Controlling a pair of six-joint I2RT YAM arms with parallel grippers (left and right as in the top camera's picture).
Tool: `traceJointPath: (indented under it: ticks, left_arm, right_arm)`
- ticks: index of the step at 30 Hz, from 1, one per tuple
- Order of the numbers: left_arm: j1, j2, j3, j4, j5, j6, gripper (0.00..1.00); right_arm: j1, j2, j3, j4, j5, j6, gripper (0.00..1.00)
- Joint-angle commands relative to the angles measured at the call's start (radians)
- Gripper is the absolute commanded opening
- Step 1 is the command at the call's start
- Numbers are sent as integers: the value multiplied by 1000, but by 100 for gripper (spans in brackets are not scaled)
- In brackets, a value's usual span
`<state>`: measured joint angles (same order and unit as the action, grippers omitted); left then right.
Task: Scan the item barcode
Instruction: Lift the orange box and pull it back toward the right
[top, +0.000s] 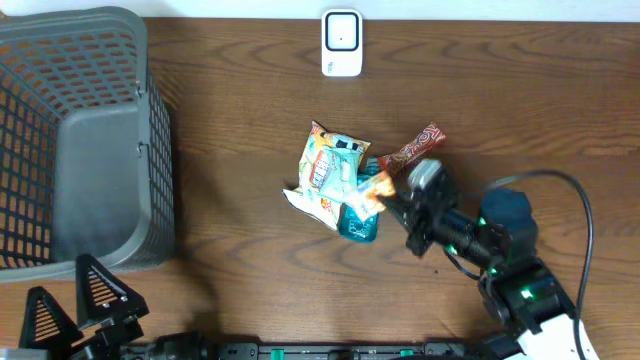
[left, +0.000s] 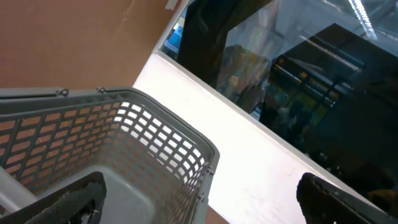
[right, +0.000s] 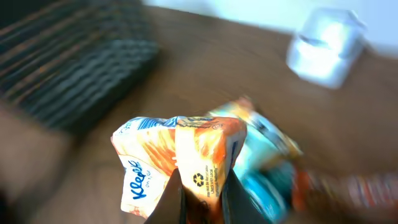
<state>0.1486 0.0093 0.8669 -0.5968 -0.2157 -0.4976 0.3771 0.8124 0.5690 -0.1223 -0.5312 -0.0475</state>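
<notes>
- right gripper (top: 388, 197) pinched tight on the edge of the orange kleenex pack (right: 177, 158)
- pack is mid-table, overlapping a teal packet (top: 358, 224); it's lifted
- red snack bar (top: 412, 147) just beside the right gripper
- left gripper (top: 70, 300) spread wide, holding nothing, next to the grey basket (top: 150, 150)
- white scanner (top: 342, 43) at the far edge, well apart from the pack

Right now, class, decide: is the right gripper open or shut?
Shut: the right gripper pinches the Kleenex pack by its orange edge in the wrist view.
</notes>
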Motion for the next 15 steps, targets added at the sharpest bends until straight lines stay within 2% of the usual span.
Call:
traceJointPath:
  ticks: [1, 3, 8, 12, 15]
  left_arm:
    - [3, -6, -32, 2, -2, 2, 98]
    - [3, -6, -42, 2, -2, 2, 98]
    - [3, -6, -77, 8, -2, 1, 98]
    - [3, -6, -170, 87, -1, -49, 98]
    - [3, -6, -270, 220, 67, -50, 98]
  right_arm:
    - [-3, -64, 7, 26, -508, -497, 1]
    - [-3, -69, 7, 77, -608, -557, 1]
    - [-3, -66, 7, 140, -661, -550, 1]
    - [-3, -66, 7, 133, -651, -465, 1]
    - [-5, -66, 7, 119, -646, -436, 1]
